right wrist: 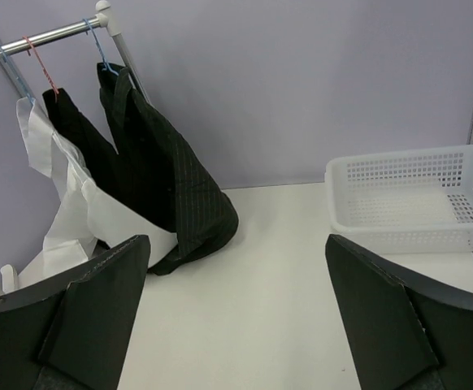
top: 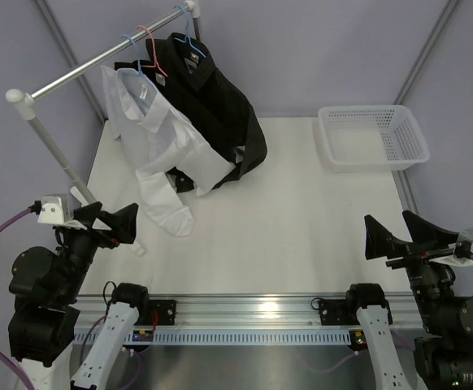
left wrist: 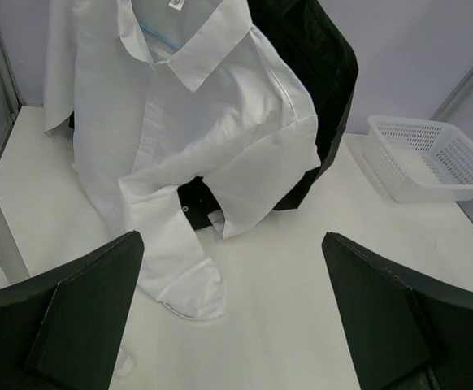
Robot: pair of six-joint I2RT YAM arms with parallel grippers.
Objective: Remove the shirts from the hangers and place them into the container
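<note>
Left claw and right claw stand spread and empty at the near edge, the white shirt hangs far left on its blue hanger, basket far right — best gripped near the collar and lifted off.

A robotics lab cell: plain grey panels enclose the white bench, with robot arms bolted to an aluminium rail at its near edge.
</note>
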